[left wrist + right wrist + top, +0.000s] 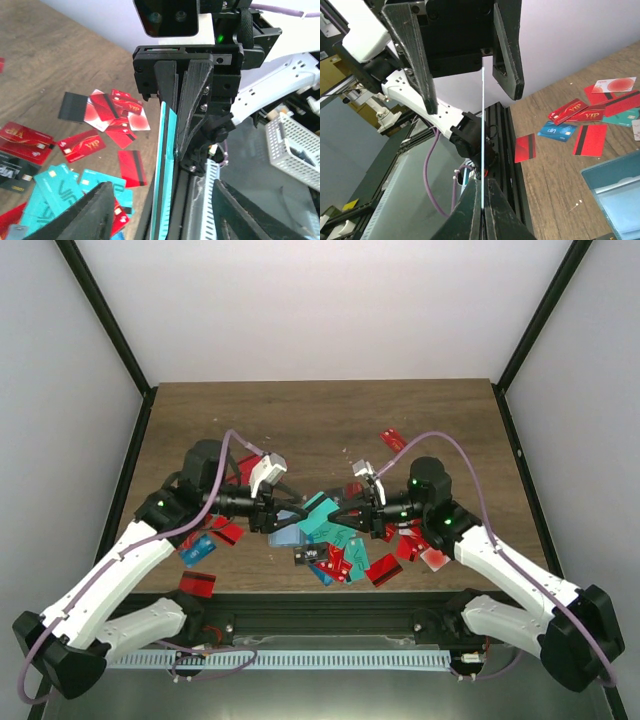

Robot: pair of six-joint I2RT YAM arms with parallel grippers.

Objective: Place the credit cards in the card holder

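Note:
My right gripper (pixel 342 515) (pixel 483 184) is shut on a teal credit card (pixel 322 512) (pixel 483 135), held on edge above the table. My left gripper (pixel 277 518) (pixel 162 185) is open. Its two fingers (pixel 507 50) stand on either side of that card's free end without touching it. The card (pixel 167 165) runs down between them in the left wrist view. The teal-blue card holder (pixel 615 195) (pixel 288 532) lies on the table under the grippers. Many other credit cards (pixel 345 560) (pixel 82 145), red, teal and black, lie scattered on the wood.
A black rail (pixel 320 612) runs along the table's near edge, close below the grippers. A red card (pixel 197 584) lies near that edge at the left. A lone red card (pixel 392 439) lies farther back. A white basket (pixel 295 145) sits beyond the edge.

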